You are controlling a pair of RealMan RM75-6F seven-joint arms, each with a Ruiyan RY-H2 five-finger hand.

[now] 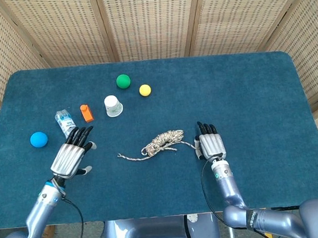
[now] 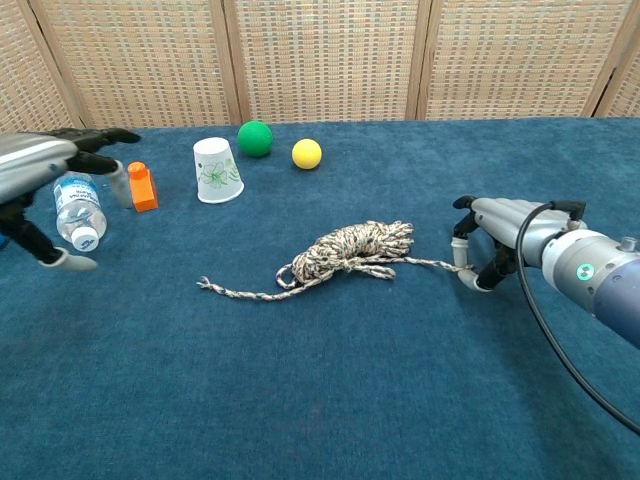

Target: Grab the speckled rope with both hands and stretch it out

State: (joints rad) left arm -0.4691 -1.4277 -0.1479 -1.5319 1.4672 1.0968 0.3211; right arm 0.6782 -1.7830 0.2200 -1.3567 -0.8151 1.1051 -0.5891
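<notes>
The speckled rope (image 1: 163, 140) lies on the blue tablecloth as a loose coil (image 2: 355, 246). One thin tail runs left to a frayed end (image 2: 203, 285), the other runs right to my right hand. My right hand (image 1: 210, 145) arches over that right end (image 2: 458, 268), with a fingertip and the thumb pinching it. My left hand (image 1: 71, 156) hovers well left of the rope, fingers spread and holding nothing; the chest view shows the left hand (image 2: 50, 175) at the left edge.
A water bottle (image 1: 64, 122) lies just beyond my left hand's fingertips. An orange block (image 1: 86, 112), a white cup (image 1: 113, 105), a green ball (image 1: 123, 81) and a yellow ball (image 1: 144, 90) sit behind the rope. A blue ball (image 1: 38, 139) lies far left.
</notes>
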